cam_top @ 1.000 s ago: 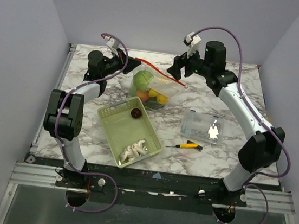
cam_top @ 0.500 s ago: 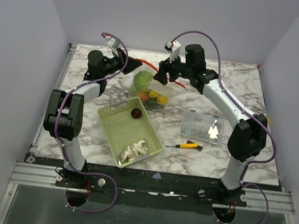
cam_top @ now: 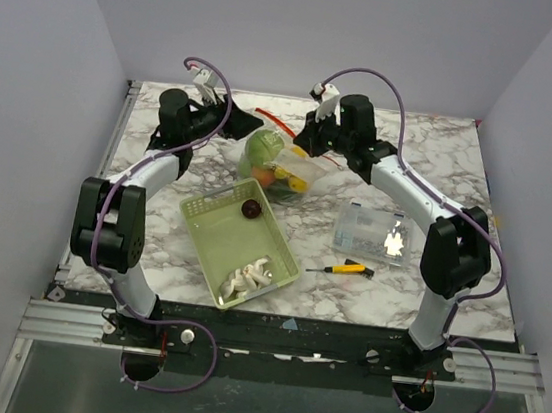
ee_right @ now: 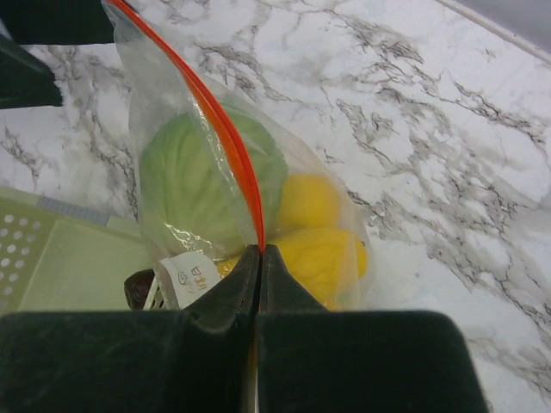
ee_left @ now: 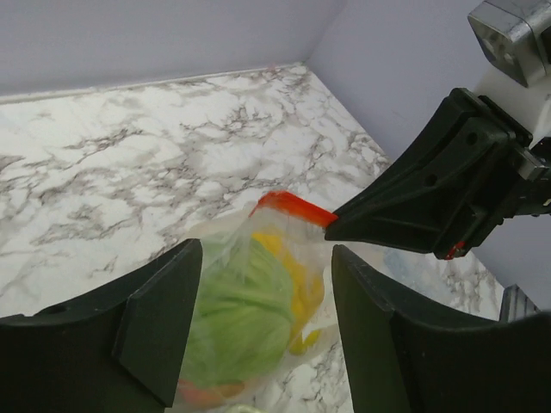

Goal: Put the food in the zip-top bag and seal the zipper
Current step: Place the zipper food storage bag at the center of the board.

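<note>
The zip-top bag (cam_top: 282, 170) stands at the table's far middle, holding green (ee_right: 185, 185) and yellow food (ee_right: 320, 245), with orange food low in it. My right gripper (ee_right: 261, 251) is shut on the red-orange zipper (ee_right: 225, 133), which runs up and away from the jaws. My left gripper (ee_left: 267, 331) is open at the bag's left side; the bag (ee_left: 250, 310) shows between its fingers without touching them. The zipper's end (ee_left: 288, 206) pokes out beside the right gripper (cam_top: 304, 143). A dark purple food piece (cam_top: 252, 209) and white pieces (cam_top: 247, 279) lie in the basket.
The pale green mesh basket (cam_top: 223, 242) sits in front of the bag, nearly touching it. A rigid clear box (cam_top: 373, 234) lies to the right, and a yellow-and-black screwdriver (cam_top: 341, 268) lies in front of it. Walls close in the back and both sides.
My right gripper swung left to the bag's mouth and shut on the zipper. My left gripper opened and let go of the zipper's left end.
</note>
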`<state>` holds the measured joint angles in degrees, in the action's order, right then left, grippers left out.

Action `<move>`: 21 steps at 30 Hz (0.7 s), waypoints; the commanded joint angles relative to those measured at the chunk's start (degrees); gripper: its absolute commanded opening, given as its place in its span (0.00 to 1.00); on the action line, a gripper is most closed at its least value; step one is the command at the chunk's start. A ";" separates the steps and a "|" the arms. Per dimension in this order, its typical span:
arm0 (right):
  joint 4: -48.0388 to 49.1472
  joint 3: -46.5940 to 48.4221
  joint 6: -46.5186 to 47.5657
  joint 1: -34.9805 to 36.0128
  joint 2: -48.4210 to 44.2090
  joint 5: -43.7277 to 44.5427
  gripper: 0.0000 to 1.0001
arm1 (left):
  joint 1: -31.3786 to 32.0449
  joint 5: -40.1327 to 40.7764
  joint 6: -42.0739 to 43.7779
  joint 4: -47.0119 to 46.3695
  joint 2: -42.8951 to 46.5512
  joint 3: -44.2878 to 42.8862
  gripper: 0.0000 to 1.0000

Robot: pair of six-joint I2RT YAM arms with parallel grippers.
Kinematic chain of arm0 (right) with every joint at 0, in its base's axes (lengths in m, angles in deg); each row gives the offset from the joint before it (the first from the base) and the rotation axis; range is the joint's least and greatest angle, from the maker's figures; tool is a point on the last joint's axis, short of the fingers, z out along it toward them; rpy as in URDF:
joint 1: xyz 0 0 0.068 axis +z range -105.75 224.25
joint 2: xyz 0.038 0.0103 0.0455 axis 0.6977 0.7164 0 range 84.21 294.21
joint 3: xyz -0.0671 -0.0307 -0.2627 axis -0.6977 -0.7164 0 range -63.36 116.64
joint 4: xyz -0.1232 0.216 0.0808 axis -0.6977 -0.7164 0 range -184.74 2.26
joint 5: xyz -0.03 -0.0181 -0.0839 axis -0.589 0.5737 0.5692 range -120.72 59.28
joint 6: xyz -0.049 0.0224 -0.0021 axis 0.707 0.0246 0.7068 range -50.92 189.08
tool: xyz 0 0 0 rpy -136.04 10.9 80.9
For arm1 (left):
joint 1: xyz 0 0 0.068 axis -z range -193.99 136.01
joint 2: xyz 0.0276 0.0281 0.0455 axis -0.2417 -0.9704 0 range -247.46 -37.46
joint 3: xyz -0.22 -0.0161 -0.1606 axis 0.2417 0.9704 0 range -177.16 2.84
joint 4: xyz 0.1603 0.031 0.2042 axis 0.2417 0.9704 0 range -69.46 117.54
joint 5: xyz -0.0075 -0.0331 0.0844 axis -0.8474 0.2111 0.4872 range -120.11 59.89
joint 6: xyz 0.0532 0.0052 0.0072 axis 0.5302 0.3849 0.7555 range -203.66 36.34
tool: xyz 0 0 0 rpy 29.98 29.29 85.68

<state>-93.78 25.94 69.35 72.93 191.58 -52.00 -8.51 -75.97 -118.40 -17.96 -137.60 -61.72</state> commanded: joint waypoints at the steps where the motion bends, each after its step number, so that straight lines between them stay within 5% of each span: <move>1: 4.56 -1.22 -4.19 -1.33 -1.80 6.48 0.01 | -0.20 9.69 6.33 19.34 8.88 0.07 0.64; 7: 4.97 -1.34 -7.53 -4.38 -1.51 10.40 0.01 | 1.60 11.69 10.87 32.77 16.12 -0.88 0.79; 11: 4.24 -1.34 -9.12 -6.97 -0.23 11.64 0.01 | 7.46 18.54 18.42 42.43 21.57 -1.29 0.98; 16: 2.25 1.01 -8.16 -11.03 3.40 10.35 0.01 | 18.79 28.98 23.82 55.28 26.79 -4.14 0.99; 21: 1.54 -0.17 -6.30 -13.72 4.31 10.37 0.01 | 24.04 39.47 18.17 62.34 30.72 -6.15 0.99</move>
<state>-91.03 25.72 61.65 60.91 194.49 -42.38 13.65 -49.07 -98.25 33.71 -110.56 -64.47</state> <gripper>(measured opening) 0.008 0.983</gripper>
